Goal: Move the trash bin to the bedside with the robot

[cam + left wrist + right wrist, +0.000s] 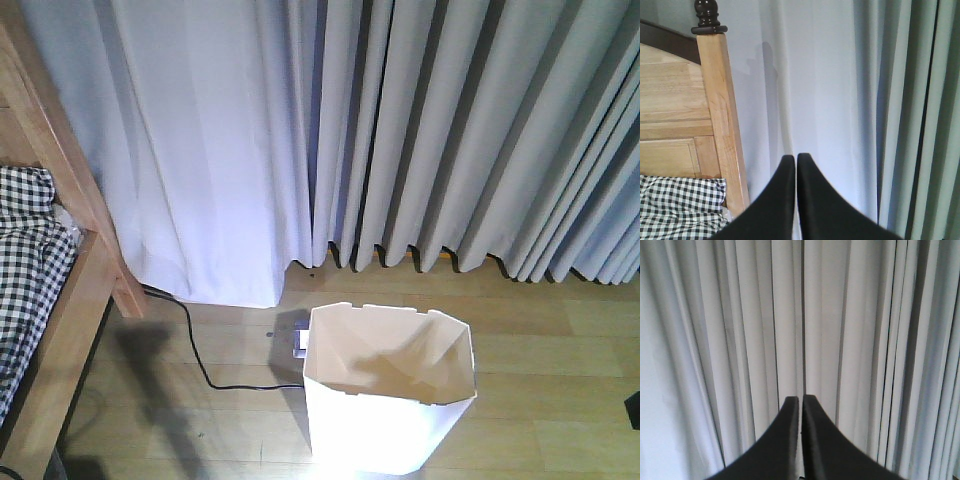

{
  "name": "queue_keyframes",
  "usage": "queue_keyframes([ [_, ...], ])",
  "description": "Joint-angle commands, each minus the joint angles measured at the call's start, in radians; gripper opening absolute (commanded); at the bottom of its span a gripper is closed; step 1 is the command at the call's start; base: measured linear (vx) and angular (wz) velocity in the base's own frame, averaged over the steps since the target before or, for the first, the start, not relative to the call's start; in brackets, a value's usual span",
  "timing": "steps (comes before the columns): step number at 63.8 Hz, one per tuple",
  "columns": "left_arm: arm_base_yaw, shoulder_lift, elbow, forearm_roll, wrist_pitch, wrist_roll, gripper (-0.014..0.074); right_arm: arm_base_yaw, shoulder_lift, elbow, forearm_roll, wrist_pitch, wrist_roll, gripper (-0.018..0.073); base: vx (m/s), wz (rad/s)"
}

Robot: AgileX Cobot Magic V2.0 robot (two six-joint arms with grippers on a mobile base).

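Note:
The white trash bin point(385, 420) stands upright on the wooden floor at the bottom centre of the front view, its faceted rim and cream inside showing. The bed point(60, 300), with a light wooden frame and black-and-white checked bedding point(25, 250), is at the left edge, about a bin's width from the bin. The bed post point(720, 115) and bedding point(680, 205) also show in the left wrist view. My left gripper point(796, 157) is shut and empty, pointing at the curtain beside the post. My right gripper point(802, 399) is shut and empty, facing the curtain. Neither arm shows in the front view.
Long grey-white curtains point(400, 130) hang along the whole back wall down to the floor. A black cable point(200, 350) runs across the floor from the bed's foot to a small white plug block point(300, 340) just behind the bin's left side.

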Motion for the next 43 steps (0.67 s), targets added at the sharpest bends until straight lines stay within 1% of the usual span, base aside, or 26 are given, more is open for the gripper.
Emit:
queue_keyframes([
  [1,-0.006,-0.008,0.012,-0.009,-0.074,-0.014,-0.0006,0.003,-0.013,0.002,-0.007,-0.068,-0.002,-0.0008,0.00,0.00],
  [43,-0.006,-0.008,0.012,-0.009,-0.074,-0.014,-0.0006,0.003,-0.013,0.002,-0.007,-0.068,-0.002,-0.0008,0.00,0.00],
])
